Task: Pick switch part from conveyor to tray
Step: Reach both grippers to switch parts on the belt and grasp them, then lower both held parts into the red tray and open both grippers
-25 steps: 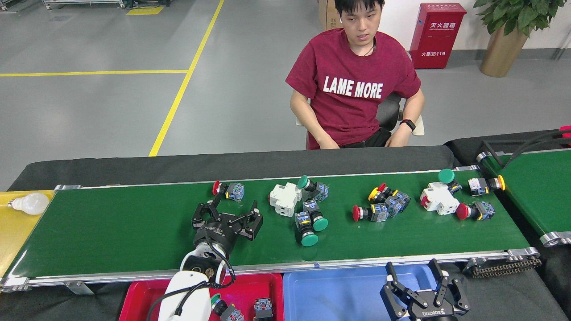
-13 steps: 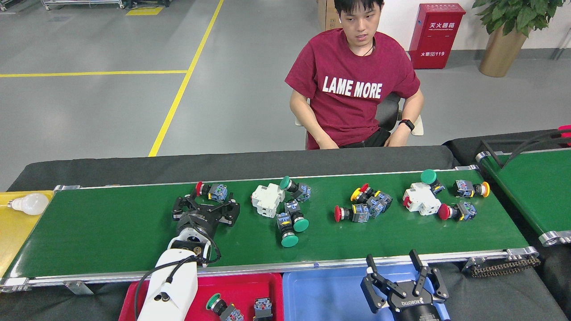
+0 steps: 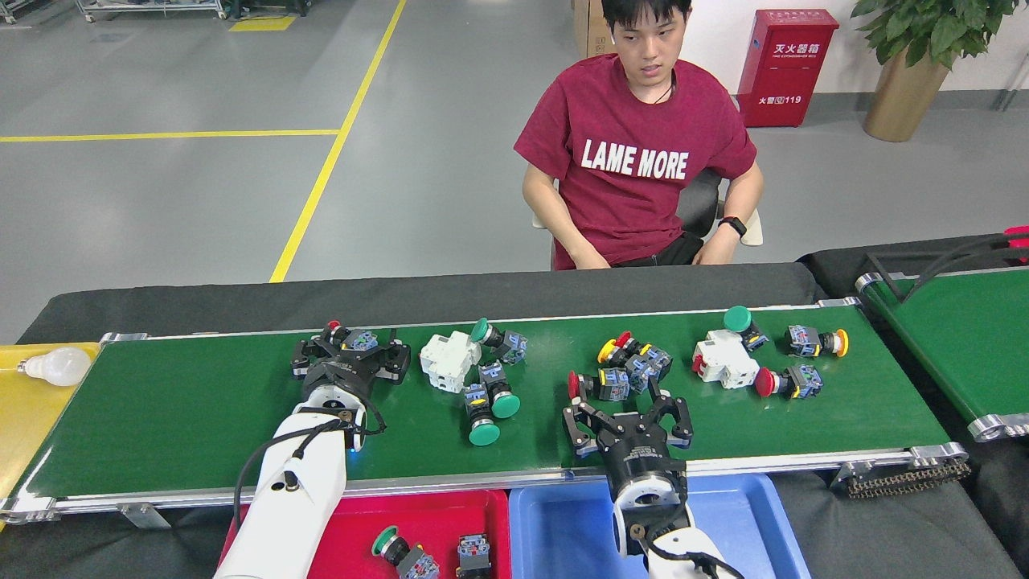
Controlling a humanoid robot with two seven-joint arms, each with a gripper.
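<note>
Belt motion is threatening this pick: the conveyor (image 3: 201, 402) is carrying every part leftward, so the red-capped switch part (image 3: 347, 338) could be slipping out from between the left gripper (image 3: 351, 359) fingers, which are standing spread around it, not yet clamped. The red tray (image 3: 450, 519) is waiting below the near rail, already holding two parts. Compared with half a second ago, the switch clusters are sitting further left, the left gripper has caught up over its target, and the right gripper (image 3: 628, 412), wide open, has swung from the blue tray (image 3: 748, 523) up toward the red-capped switch (image 3: 595, 386).
</note>
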